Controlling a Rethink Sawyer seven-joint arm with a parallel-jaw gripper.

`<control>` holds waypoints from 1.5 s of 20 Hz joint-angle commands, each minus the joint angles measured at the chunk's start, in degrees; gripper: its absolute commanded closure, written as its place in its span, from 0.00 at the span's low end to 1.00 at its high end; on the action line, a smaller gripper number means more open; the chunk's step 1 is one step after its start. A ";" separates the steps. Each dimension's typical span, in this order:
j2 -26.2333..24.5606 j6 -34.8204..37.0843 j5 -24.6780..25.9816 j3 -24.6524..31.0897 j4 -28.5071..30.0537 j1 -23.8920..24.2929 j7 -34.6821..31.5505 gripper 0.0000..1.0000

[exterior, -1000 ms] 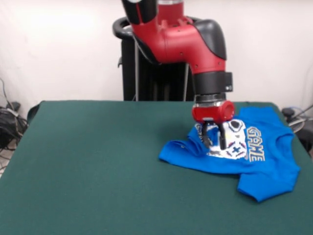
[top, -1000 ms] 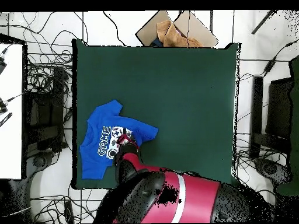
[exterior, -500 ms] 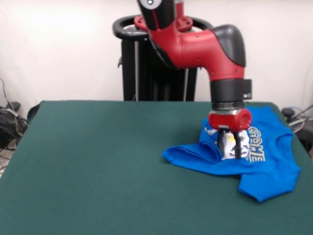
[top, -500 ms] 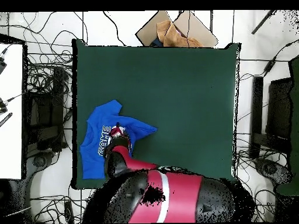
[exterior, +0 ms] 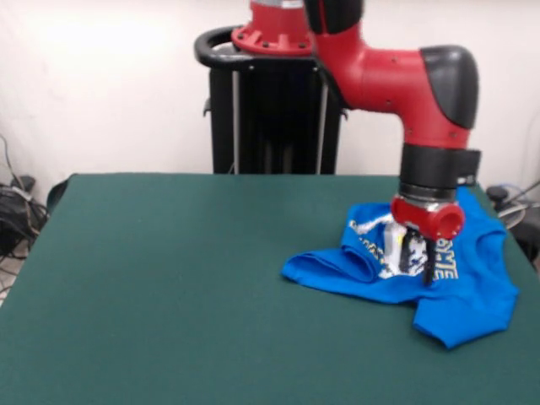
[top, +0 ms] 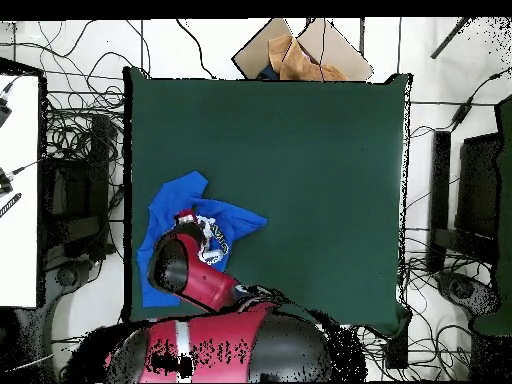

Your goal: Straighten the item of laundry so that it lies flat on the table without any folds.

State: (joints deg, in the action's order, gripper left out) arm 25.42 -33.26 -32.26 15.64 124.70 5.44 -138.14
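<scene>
Blue soft cotton T-shirt (exterior: 460,295) lies rumpled, folded ridge at one side, near dark green felt table (exterior: 169,287) corner. Red-black gripper (exterior: 413,253) open just above shirt's printed fabric.

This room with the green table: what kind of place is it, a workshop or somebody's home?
Most likely a robotics lab. A red robot arm on a black pedestal works over a green felt table holding only a blue T-shirt, and tangled cables cover the floor all around it.
</scene>
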 commanded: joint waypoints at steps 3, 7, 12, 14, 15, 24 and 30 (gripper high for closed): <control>4.56 13.87 -17.56 4.25 -3.02 -5.39 -15.27 0.00; 6.61 17.00 -23.40 2.72 -3.55 -8.15 -13.65 0.00; 7.84 19.28 -32.82 -7.35 -3.19 -14.69 -0.89 0.00; 7.47 19.45 -32.18 -9.37 -2.65 -14.81 0.03 0.00; 7.70 19.86 -30.65 -9.83 -2.42 -14.29 -0.34 0.00; 7.39 32.02 -31.32 -28.42 -3.60 -23.86 6.53 0.00; 12.27 33.35 -16.56 -29.95 -3.15 -18.53 5.12 0.00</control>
State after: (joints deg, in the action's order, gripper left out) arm 34.85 -4.53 -55.67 -8.17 124.52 -16.85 -138.14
